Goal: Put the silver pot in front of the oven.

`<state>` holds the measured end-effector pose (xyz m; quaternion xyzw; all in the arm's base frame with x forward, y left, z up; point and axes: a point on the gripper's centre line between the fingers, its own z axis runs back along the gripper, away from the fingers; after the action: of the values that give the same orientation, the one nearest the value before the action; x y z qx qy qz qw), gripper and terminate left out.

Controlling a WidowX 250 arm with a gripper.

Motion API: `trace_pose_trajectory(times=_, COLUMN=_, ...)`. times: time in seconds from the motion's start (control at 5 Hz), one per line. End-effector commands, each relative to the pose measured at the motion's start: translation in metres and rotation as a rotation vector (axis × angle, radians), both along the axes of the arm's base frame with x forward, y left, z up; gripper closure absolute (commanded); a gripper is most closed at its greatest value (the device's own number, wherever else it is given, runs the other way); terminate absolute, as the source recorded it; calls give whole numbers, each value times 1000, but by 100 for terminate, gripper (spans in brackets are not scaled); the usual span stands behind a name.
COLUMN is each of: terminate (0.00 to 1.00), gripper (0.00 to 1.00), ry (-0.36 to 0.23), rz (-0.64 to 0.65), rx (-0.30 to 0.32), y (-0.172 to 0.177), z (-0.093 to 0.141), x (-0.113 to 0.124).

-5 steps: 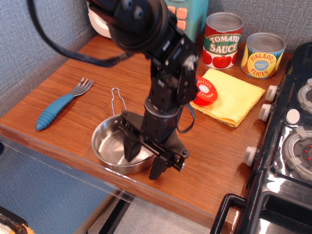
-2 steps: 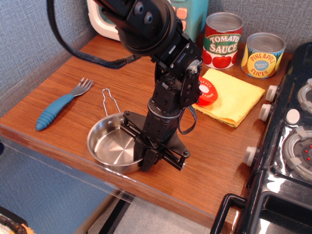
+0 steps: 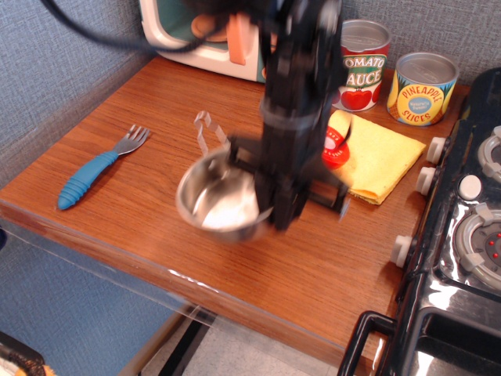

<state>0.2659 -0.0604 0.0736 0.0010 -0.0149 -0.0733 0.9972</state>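
Note:
The silver pot [image 3: 219, 201] is a shallow shiny steel pan with a thin wire handle pointing to the far left. It hangs tilted above the wooden table [image 3: 117, 102], blurred by motion. My gripper [image 3: 275, 211] is shut on the pot's right rim, with the black arm rising behind it. The oven [image 3: 205, 35], cream-framed with a teal body and orange parts, stands at the back of the table, well beyond the pot.
A blue-handled fork [image 3: 98, 168] lies at the left. A tomato sauce can [image 3: 362, 63] and a pineapple can [image 3: 421, 86] stand at the back right. A yellow cloth [image 3: 383, 157] with a red disc [image 3: 335, 145] lies beside the black stove [image 3: 462, 235].
My gripper closed on the pot's right rim, lifted it off the table and carried it back and to the right. The arm has swung upright toward the oven.

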Motion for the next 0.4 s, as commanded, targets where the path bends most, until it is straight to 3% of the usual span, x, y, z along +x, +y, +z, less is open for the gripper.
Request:
trace_pose_trajectory(times=0.0, terminate=0, gripper=100, ry=-103, rz=255, rx=-26, y=43, z=37, x=88)
trace_pose_trajectory(times=0.2, terminate=0, gripper=100, ry=-80, rz=392, rx=20, y=75, z=25, x=127)
